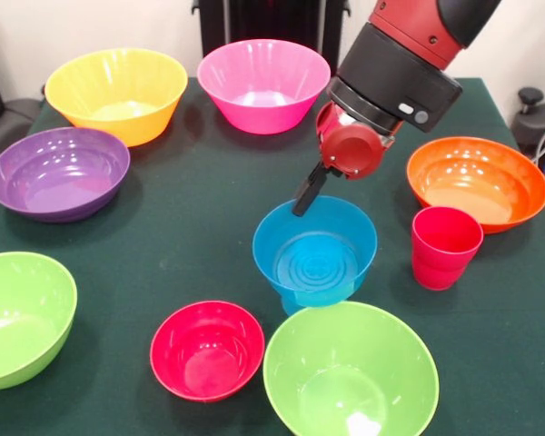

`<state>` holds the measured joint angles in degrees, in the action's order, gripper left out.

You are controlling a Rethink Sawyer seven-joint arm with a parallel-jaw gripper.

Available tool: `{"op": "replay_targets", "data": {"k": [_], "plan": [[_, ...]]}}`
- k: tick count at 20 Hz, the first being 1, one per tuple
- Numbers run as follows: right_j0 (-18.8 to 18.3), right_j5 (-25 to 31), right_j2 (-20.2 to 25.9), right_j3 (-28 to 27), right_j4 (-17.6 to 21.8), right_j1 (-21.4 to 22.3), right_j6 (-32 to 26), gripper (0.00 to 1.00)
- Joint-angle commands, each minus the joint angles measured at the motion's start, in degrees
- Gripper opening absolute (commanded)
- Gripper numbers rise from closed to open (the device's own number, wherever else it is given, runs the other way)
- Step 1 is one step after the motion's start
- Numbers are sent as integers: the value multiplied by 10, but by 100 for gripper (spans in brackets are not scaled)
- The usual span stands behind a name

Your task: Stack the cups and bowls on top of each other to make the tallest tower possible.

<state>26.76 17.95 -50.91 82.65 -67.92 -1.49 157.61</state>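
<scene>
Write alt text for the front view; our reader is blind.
A red-and-black arm hangs over a blue bowl mid-table. Around it on green cloth: yellow, pink, purple, orange, red and two green bowls, plus a red cup.

The arm (404, 64) reaches down from above, hand (311, 193) lowered.

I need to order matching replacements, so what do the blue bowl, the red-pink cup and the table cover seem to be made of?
The blue bowl looks like glossy moulded plastic: bright highlights and concentric rings in its base. The red-pink cup seems to be the same glossy plastic, smooth and evenly coloured. The table cover looks like matte dark green cloth, perhaps felt: no shine, only soft shadows.
</scene>
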Motion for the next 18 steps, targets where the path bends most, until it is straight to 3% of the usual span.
{"op": "replay_targets", "data": {"k": [1, 18], "plan": [[16, 65, 51, -20, 39, -9, 149, 0], [30, 65, 57, 9, 45, 1, 144, 0]]}}
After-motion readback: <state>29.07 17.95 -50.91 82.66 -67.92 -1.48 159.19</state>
